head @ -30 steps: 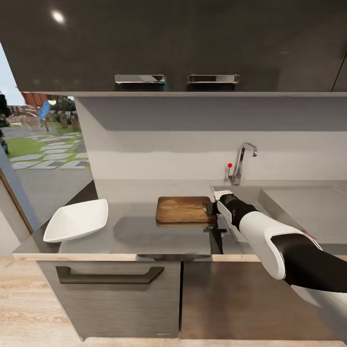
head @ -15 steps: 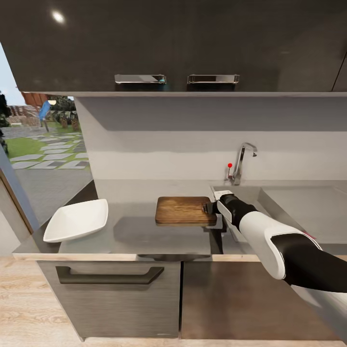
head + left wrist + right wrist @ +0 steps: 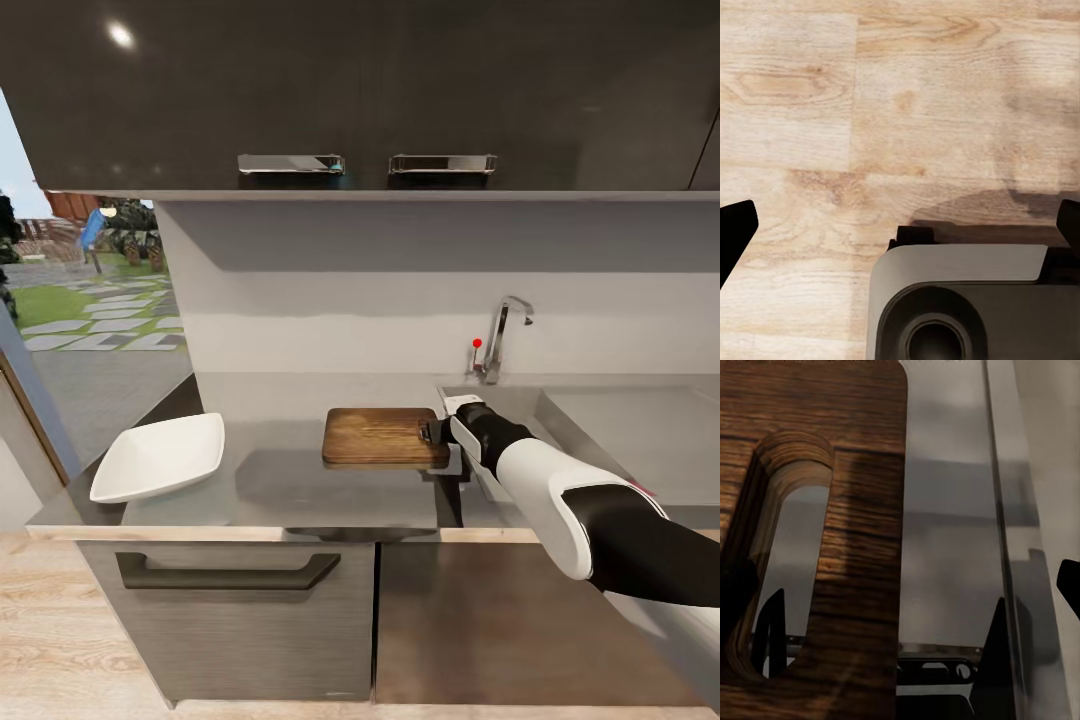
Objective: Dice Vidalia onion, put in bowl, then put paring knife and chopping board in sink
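Right jaws (image 3: 432, 432) open around chopping board (image 3: 383, 434) on grey countertop (image 3: 300, 490); left's apart.

Right claw (image 3: 432, 432) open; left claw (image 3: 900, 225) spread.

Sink (image 3: 640, 430) basin — behind right arm

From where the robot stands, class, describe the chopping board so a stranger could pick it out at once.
Find the long grey countertop under the dark wall cabinets, then the chrome tap at the sink. Just left of the sink lies the chopping board, at the right end effector. It is the one dark brown wooden slab; its neighbour, the bowl, is white.
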